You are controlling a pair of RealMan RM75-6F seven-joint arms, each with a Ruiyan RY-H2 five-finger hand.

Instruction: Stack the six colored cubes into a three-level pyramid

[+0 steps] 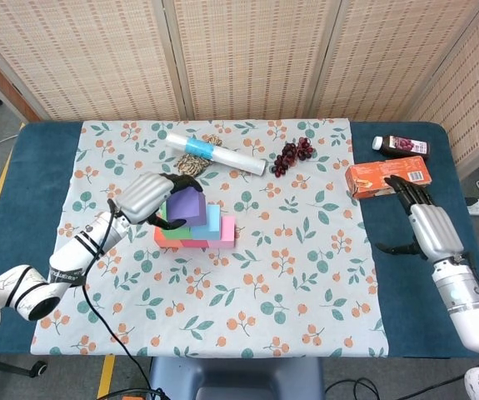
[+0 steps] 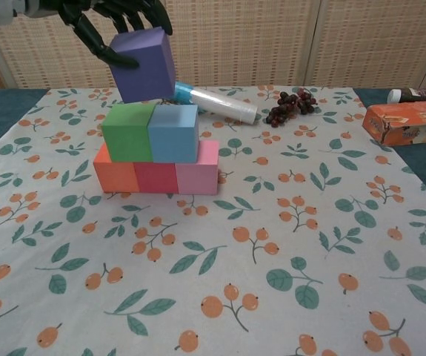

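Gripping the purple cube (image 2: 144, 63) in the left hand (image 2: 116, 18) at the upper left of the chest view, dark fingers (image 2: 98, 41) wrapping its top and near side. Hanging tilted in the air, the cube — lowest corner just above the green cube (image 2: 128, 132), whether touching or not hard to tell. In the head view, sitting left of centre, the same purple cube (image 1: 186, 204) covering part of the stack, the left hand (image 1: 150, 197) beside it on the left.

Standing below: green cube and blue cube (image 2: 174, 133) side by side and touching, making the second level. Resting under them, a row of orange cube (image 2: 115, 176), red cube (image 2: 156, 179) and pink cube (image 2: 198, 171), pressed together on the flowered cloth (image 2: 272, 245) covering the counter (image 1: 47, 142).

Hovering at the right edge of the head view, the right hand (image 1: 426, 223) — holding nothing, fingers stretched out and apart, tips next to the orange box (image 1: 387, 177) over the bare blue counter.

Lying behind the stack in the chest view: a clear roll with a blue band (image 2: 214, 100), and right of it a bunch of dark grapes (image 2: 290, 105). Sitting at the far right, the orange box and a small bottle (image 2: 418, 94) behind it.
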